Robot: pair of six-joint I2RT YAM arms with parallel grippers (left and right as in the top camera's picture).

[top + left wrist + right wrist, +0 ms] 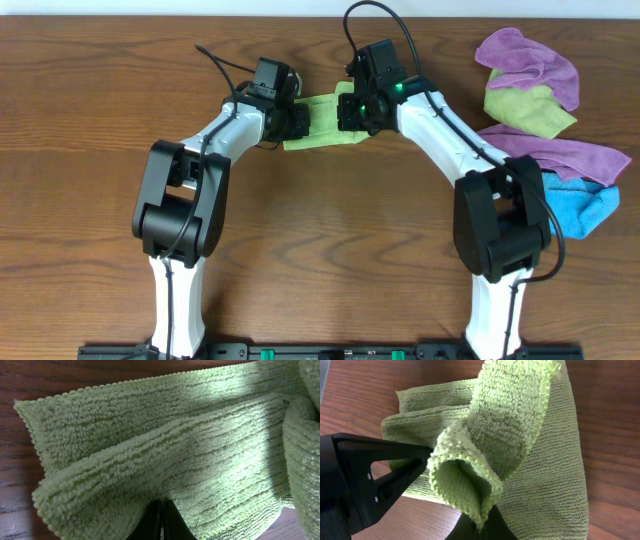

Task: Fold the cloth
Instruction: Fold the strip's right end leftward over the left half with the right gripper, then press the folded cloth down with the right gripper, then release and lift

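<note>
The lime-green cloth [322, 124] lies partly folded on the wooden table at the back middle, between both arms. My left gripper [298, 120] is shut on top of it, in from its left edge; in the left wrist view the cloth [175, 455] fills the frame in layered folds above the closed fingers [161, 512]. My right gripper [350, 112] is shut on the cloth's right edge; in the right wrist view a looped corner of the cloth [505, 435] stands up from the fingers [480, 527]. The white tag is not visible.
A pile of other cloths sits at the right edge: purple [530, 60], olive-green [525, 108], another purple [570, 155] and blue [580, 208]. The left gripper's black finger [375, 475] shows in the right wrist view, close beside the held corner.
</note>
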